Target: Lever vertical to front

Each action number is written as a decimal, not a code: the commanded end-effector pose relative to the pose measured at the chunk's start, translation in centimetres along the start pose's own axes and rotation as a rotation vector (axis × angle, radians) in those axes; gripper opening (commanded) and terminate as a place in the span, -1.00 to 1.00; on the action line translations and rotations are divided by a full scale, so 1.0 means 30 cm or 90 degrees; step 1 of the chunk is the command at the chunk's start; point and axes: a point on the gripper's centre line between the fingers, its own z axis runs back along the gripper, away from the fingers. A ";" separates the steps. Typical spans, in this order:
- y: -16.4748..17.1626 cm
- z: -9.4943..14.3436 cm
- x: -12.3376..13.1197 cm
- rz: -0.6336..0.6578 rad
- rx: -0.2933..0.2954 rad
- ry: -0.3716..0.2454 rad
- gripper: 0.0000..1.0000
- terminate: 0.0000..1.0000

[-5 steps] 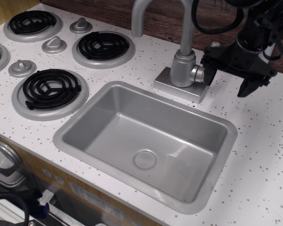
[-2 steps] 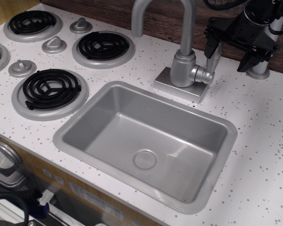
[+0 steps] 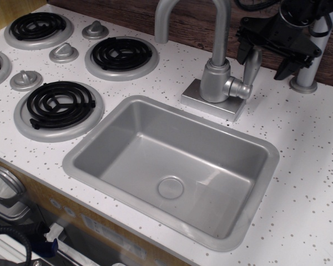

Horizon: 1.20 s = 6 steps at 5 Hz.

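Near the back edge of the white speckled counter (image 3: 316,166), the short, flat silver-grey plastic lever (image 3: 251,65) stands upright from the stubby round knob (image 3: 238,88) on the matte grey faucet body (image 3: 215,80). The black pincer (image 3: 263,55) hangs just above it, jaws spread wide and holding nothing, apparently placed to push the smooth paddle toward the front edge.
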 end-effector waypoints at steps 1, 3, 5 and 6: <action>0.039 0.027 0.053 0.010 -0.001 -0.038 1.00 -1.00; 0.033 0.020 0.048 0.011 0.002 -0.033 -1.00 -1.00; 0.032 0.048 -0.037 0.041 0.012 0.003 -1.00 -1.00; 0.037 0.057 -0.092 0.062 0.008 0.040 -1.00 -1.00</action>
